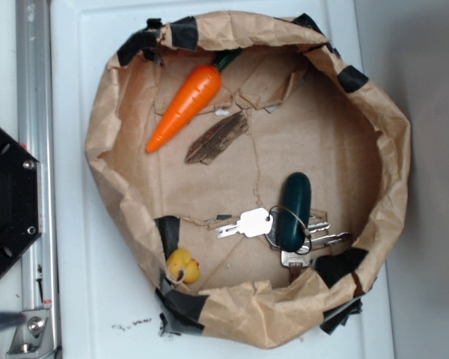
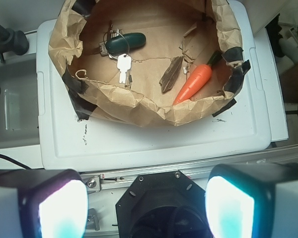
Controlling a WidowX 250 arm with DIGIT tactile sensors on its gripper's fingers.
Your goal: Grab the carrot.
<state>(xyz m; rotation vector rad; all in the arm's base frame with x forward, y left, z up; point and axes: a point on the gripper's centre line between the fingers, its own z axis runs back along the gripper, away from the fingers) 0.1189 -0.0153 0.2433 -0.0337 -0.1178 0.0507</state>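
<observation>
Beside the carrot (image 1: 185,106) lies bark (image 1: 217,138); the tool (image 2: 146,206) hangs apart.

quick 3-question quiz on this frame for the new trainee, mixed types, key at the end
1. True or false: the carrot lies inside the paper nest.
2. Exterior view. What lies closest beside the carrot? A) duck B) bark chip C) keys
3. Fill in: in the wrist view the gripper is ___, with nothing between its fingers.

Key
1. True. It rests on the nest floor near the rim.
2. B. The duck and keys sit at the opposite side.
3. Open. It is back near the robot base, clear of the nest.
</observation>
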